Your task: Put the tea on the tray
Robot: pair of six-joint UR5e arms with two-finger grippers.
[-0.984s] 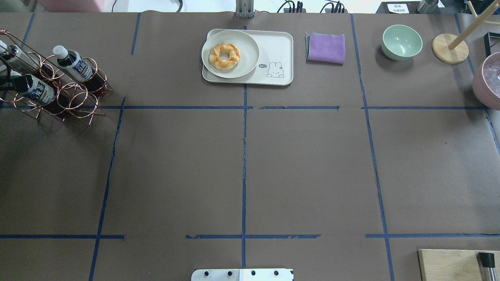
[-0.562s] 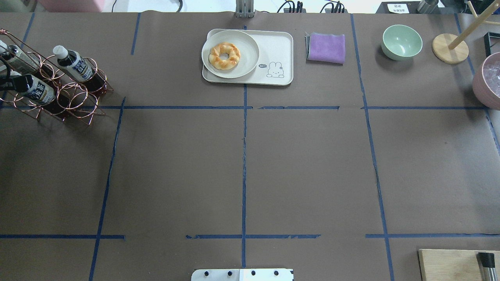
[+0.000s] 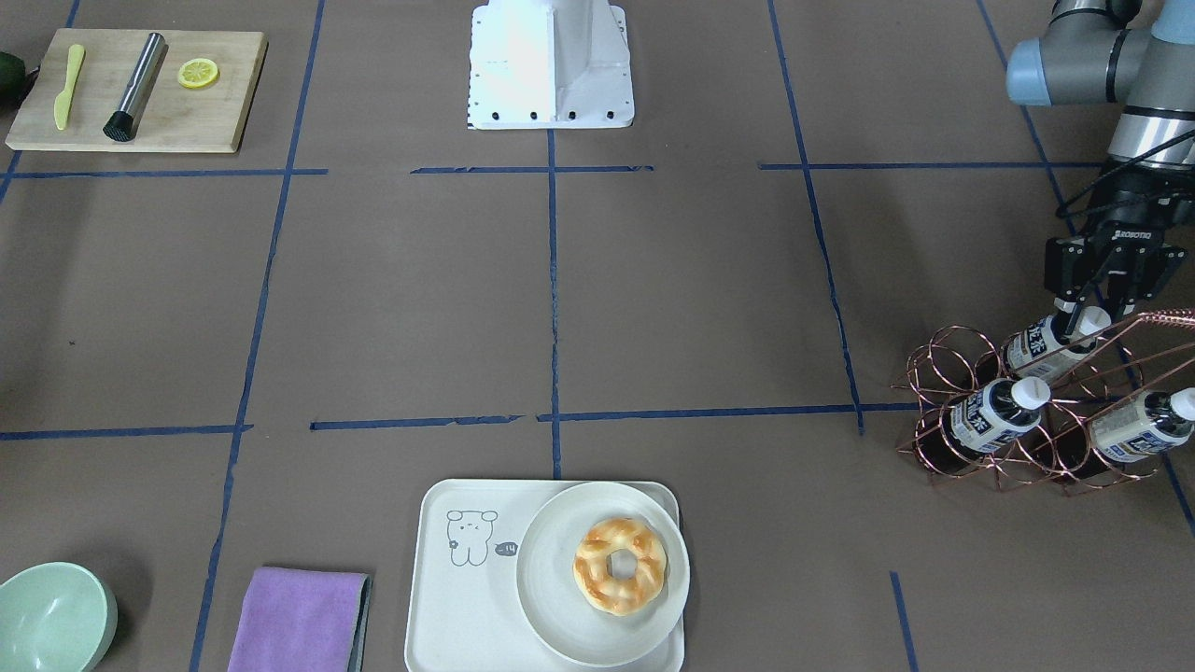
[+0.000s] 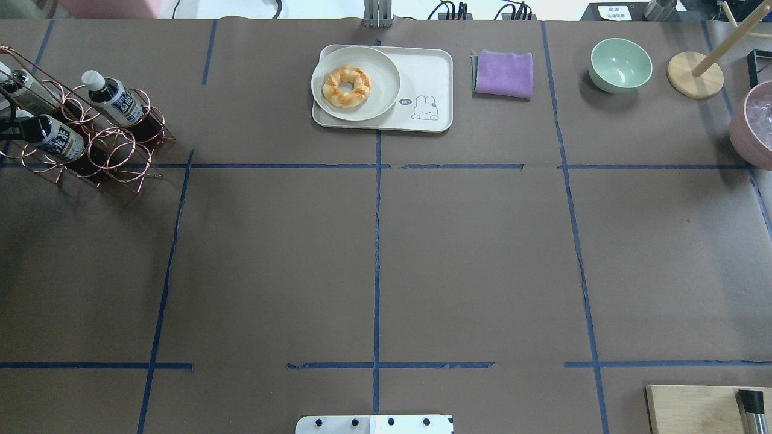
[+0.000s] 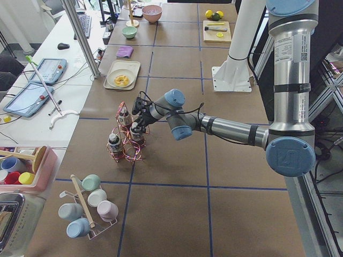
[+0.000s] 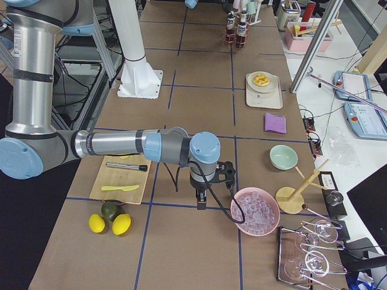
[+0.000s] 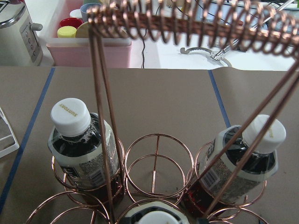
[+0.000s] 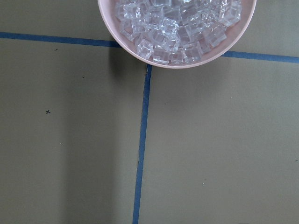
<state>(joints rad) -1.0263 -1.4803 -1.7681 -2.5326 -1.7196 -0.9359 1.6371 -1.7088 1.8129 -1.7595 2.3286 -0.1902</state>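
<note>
The left gripper (image 3: 1089, 313) hangs over the wire rack (image 3: 1167, 317) near the bench's far corner on the robot's left. Its jaws are apart, one either side of the white cap of the tea (image 3: 1046, 347). The tea leans in its ring, probably so it slides out along that tilt. The tray (image 3: 457, 597) sits at the middle of the far edge, with room beside the plate (image 3: 560, 607).
</note>
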